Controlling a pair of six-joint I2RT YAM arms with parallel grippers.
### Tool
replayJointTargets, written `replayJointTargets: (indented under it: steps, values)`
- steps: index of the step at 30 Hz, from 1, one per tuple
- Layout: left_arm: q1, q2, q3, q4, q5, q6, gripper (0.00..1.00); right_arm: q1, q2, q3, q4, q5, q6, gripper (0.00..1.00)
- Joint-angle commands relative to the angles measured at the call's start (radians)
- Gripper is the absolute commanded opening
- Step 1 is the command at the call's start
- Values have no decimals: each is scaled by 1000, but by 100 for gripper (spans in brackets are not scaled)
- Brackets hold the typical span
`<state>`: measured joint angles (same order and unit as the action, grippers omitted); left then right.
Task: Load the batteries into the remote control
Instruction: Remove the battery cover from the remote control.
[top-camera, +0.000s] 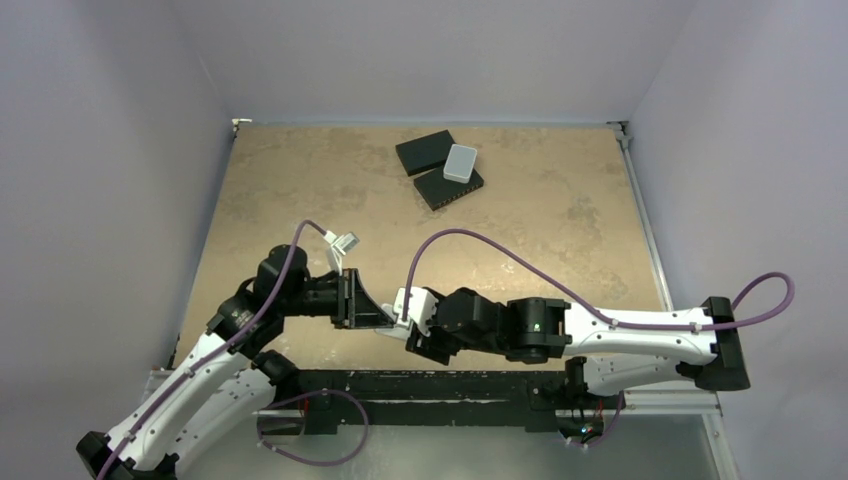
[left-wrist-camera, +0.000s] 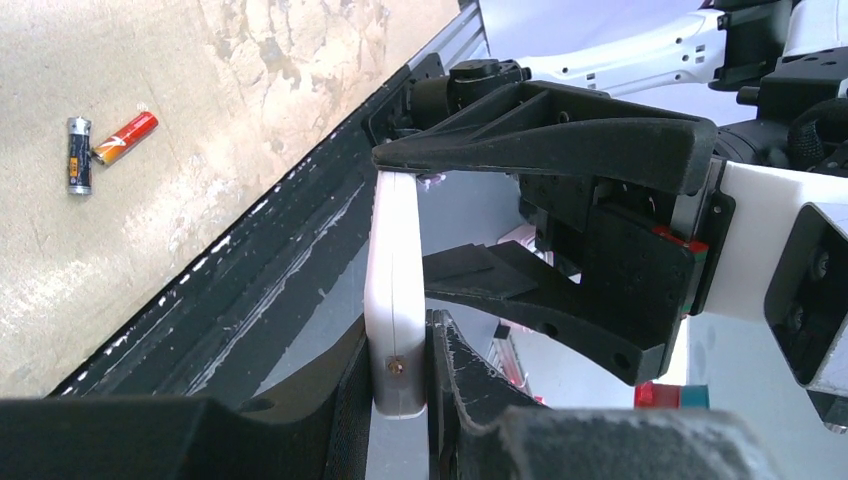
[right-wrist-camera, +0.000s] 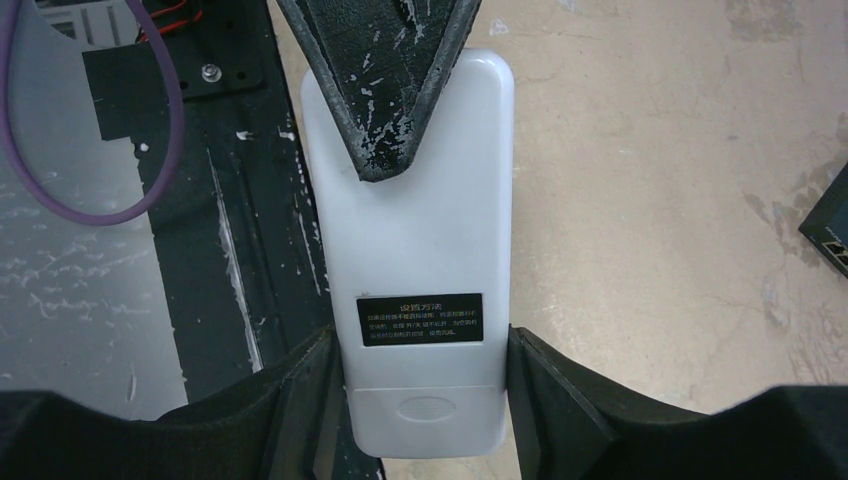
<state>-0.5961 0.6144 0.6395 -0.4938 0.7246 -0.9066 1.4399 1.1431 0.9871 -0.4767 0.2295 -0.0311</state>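
"Small white plastic remote control (right-wrist-camera: 420, 230): where?"
"Middle of the frame. The left jaws and the right jaws squeeze it, probably to steady its back. Thin dark and red-orange batteries (left-wrist-camera: 78, 155) wait upper left on the table (left-wrist-camera: 250, 80)."

Smooth white plastic on remote control (right-wrist-camera: 420, 230), faint sheen; black label on back slightly glossy. Matt black, rough-grained plastic on gripper fingers (right-wrist-camera: 385, 90), scuffed with pale flecks. Mottled tan table (top-camera: 560, 220), stone-like, matt. Glossy printed wrap on batteries (left-wrist-camera: 100, 148), metal end caps. Smooth purple sheath on cable (right-wrist-camera: 100, 214).
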Motion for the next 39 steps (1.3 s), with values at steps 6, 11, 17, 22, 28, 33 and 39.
replayJointTargets:
  steps: [6, 11, 17, 22, 28, 33, 39]
  values:
    - [1, -36, 2, 46, -42, 10, 0, 4, -111, 48, -3, 24, 68, 40]
    - [1, -60, -3, 52, -85, 5, 0, 4, -169, 35, -4, 4, 123, 54]
    - [1, -101, 0, 70, -119, -2, 0, 4, -248, -8, 24, 64, 191, 68]
    - [1, -134, 9, 77, -150, -11, 0, 4, -299, -35, 38, 108, 257, 81]
    - [1, -165, 18, 96, -170, -21, 0, 4, -310, -42, 15, 236, 415, 87]
    - [2, -197, 20, 110, -196, -33, 0, 4, -330, -17, -52, 348, 605, 87]
    - [2, -229, 0, 151, -215, -63, 0, 1, -405, -40, -45, 376, 815, 83]
